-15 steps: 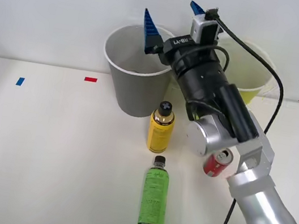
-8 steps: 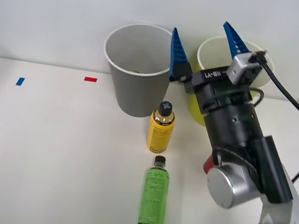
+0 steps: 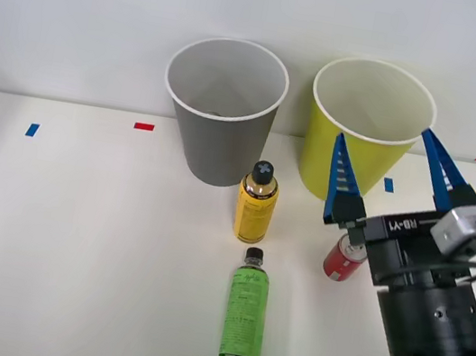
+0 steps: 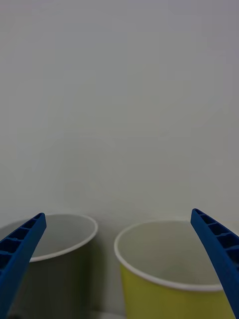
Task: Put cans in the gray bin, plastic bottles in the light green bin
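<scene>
Front view | tool [image 3: 392, 177] spread wide above red can [image 3: 344, 257] | light green bin [image 3: 364, 143] just behind

The right gripper [image 3: 389, 173] stood at the near right, blue fingers [image 3: 342, 179] spread wide, pointing up and away.

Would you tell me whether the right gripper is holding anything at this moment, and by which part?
Nothing is held: the right gripper is open and empty.

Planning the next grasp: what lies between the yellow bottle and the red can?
Bare white table in the front view; nothing stands between the yellow bottle and red can.
</scene>
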